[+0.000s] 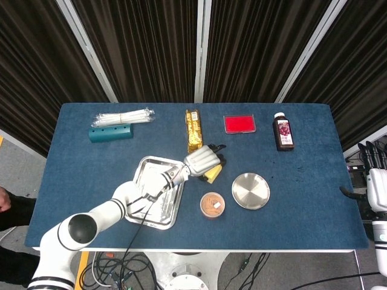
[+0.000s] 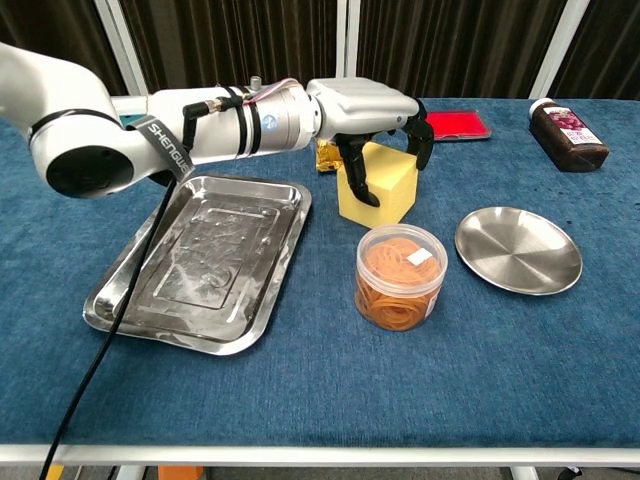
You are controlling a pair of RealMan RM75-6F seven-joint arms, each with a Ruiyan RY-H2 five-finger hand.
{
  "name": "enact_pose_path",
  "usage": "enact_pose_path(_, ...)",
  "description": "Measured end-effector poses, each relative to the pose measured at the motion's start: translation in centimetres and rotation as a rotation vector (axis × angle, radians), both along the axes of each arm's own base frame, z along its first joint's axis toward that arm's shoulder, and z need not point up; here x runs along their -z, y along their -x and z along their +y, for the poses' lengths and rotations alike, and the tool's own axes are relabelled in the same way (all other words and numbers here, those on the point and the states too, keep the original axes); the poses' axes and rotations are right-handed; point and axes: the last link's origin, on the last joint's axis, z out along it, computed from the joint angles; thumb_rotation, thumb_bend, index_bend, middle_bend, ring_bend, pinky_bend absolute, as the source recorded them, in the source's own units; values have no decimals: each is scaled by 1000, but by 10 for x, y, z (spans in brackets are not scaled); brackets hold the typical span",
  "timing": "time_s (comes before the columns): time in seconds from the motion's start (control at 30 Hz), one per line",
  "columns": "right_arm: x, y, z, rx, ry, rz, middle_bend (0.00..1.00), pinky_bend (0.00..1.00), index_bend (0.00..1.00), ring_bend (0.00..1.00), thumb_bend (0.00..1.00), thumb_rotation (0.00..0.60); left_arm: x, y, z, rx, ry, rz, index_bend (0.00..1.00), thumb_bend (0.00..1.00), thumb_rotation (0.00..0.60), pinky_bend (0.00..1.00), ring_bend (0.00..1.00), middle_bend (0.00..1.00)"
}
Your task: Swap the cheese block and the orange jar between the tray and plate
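I'm working over a blue-covered table with dark curtains hung behind it. Along the far edge I see a teal holder with a bundle of white straws, a gold packet, a red flat tin and a dark bottle; the gold packet lies just behind my left hand, partly hidden by it in the chest view. That hand is wrapped over the cheese block, thumb down one side and fingers down the other, so I read it as gripping the block, though I can't quite tell whether the block is lifted or resting on the cloth. The metal tray to its left holds nothing, and so does the round plate. The orange jar stands on the cloth between them, lidded, with orange bands inside. My right hand hangs off the table's right end, its state unclear.
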Motion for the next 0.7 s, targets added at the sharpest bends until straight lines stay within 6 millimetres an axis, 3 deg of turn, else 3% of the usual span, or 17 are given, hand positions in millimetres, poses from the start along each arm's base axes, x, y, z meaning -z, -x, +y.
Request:
enact_pose_path(0.2,-2,-3,-1,-6,4,4,0,0,0,0,0,600,-15,0,-1,22,-21,-50,429,220,600,262,112,425)
enact_pose_path(0.4,0,-6,-3,-12,-5,9,0,0,0,0,0,600,-46,14,-7,15,-47,-72,433,219,600,289,132,428)
enact_pose_path(0.7,10,-13,-7,-29,-28,13,0,0,0,0,3,600,-98,70,-33,-123,-104,21,437,216,600,289,153,431)
